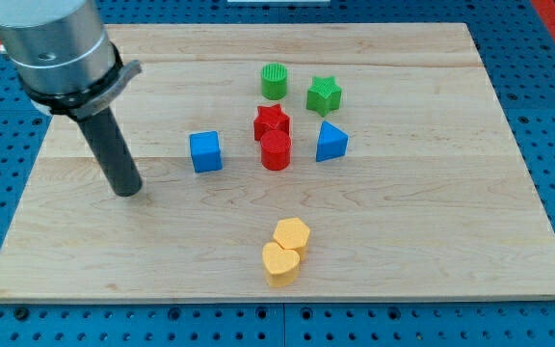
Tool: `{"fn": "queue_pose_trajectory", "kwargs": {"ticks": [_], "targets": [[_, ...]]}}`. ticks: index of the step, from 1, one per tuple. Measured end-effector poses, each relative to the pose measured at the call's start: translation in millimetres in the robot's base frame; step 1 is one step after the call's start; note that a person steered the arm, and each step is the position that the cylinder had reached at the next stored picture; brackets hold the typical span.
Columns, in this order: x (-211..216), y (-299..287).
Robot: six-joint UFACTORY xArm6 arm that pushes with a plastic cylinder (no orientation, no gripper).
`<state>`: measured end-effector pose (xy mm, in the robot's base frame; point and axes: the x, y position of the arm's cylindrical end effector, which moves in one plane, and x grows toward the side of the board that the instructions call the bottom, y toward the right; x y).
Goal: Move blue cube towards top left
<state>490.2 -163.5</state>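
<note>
The blue cube [205,151] sits on the wooden board [432,231], left of the middle. My tip [127,191] rests on the board to the left of the blue cube and slightly lower in the view, apart from it by about one and a half cube widths. The rod rises up to the grey arm body at the view's top left.
A red star [271,120] and a red cylinder [276,151] stand right of the blue cube. A blue triangle [330,142] and a green star [324,94] lie further right, and a green cylinder stands behind the red star. A yellow hexagon [292,234] and a yellow heart [280,263] sit near the bottom.
</note>
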Motion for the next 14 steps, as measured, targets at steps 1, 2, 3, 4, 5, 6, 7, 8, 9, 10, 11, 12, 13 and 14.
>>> {"fn": "queue_pose_trajectory", "kwargs": {"ticks": [1, 2, 3, 4, 5, 6, 7, 8, 9, 10, 11, 12, 13, 14], "targets": [[0.2, 28.2], [0.2, 61.9], [-0.1, 94.4], [-7.6, 99.1], [-15.2, 96.4], [-23.0, 88.4], [-31.4, 81.0], [-40.0, 71.9], [-52.1, 69.3], [-65.1, 68.1], [-79.4, 64.5], [-92.4, 59.5], [-104.7, 51.4], [-115.9, 41.2]]}}
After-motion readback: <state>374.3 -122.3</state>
